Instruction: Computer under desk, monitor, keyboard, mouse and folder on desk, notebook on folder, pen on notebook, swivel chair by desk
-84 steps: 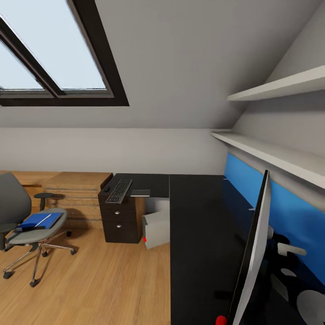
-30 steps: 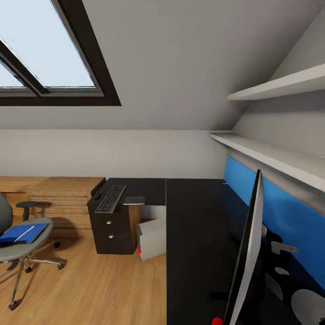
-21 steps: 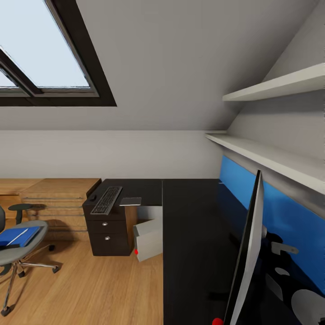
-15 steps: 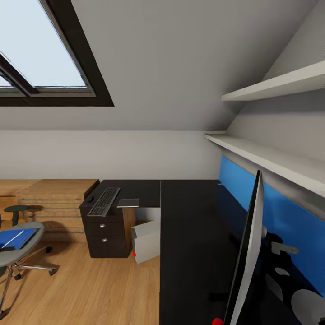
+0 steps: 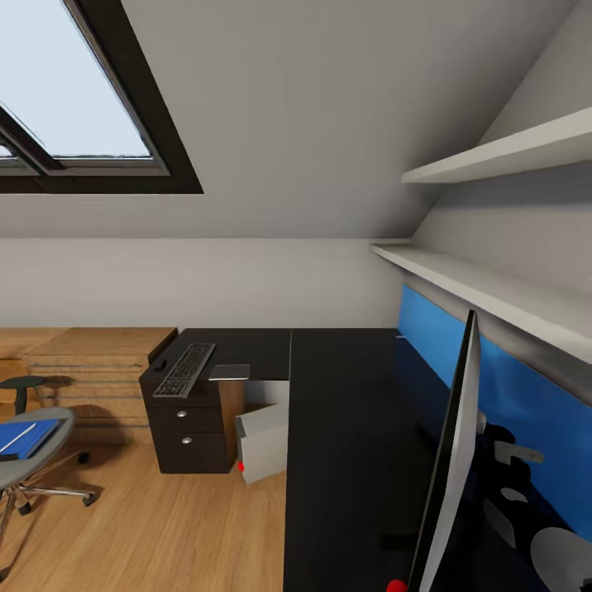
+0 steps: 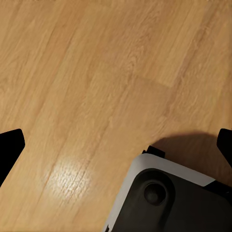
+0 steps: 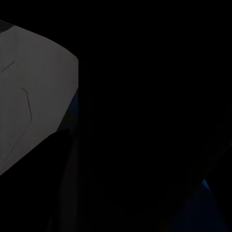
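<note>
In the left wrist view, the left gripper (image 6: 116, 145) is pointing straight down at the wooden floor (image 6: 87, 72), its two dark fingertips (image 6: 9, 145) showing far apart at opposite edges of the picture, spread wide and holding nothing. Part of the robot's base (image 6: 169, 193), white-rimmed and dark, is lying below it. The right wrist view is almost wholly dark, with a pale grey surface at one side, so whether the right gripper is spread or clenched cannot be told.

In the head view, the desk (image 5: 345, 427) is running away along the blue-panelled wall and turning toward the wooden cabinet (image 5: 99, 362). The monitor (image 5: 448, 460) is standing edge-on at the near end of the desk, by its wall-side edge. At the desk's far end, above the drawers, the keyboard (image 5: 184, 369) is lying near the outer edge, the mouse (image 5: 159, 364) just beside it at the end edge, and the notebook (image 5: 229, 372) on its other side. The computer (image 5: 263, 440) is standing on the floor under the desk, tilted outward beside the drawers. The swivel chair (image 5: 33, 460) is standing well apart from the desk, the folder (image 5: 29, 438) lying on its seat with the pen (image 5: 16, 437) on top.

Compared with 2.8 seconds ago, the whole head view is shifting: the chair and window are sliding toward the picture's left edge, which reads as the camera turning.
</note>
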